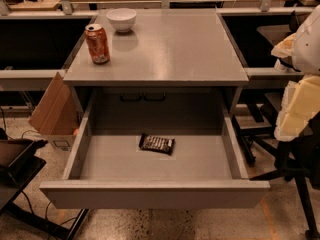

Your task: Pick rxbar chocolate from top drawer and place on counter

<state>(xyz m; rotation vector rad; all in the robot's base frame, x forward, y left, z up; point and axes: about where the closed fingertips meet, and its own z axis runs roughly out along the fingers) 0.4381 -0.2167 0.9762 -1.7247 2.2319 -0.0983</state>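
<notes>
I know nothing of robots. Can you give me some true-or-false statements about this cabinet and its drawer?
1. The rxbar chocolate lies on the floor of the open top drawer. True.
2. The soda can lies tipped over. False: it stands upright on the counter.
3. A white bowl sits on the counter, behind the can. True.
4. The gripper holds the bar. False: the gripper is out of view; only the robot's arm shows at the right edge.

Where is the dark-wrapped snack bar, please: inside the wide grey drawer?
Inside: bar flat on drawer floor; gripper unseen, arm at right.
</notes>
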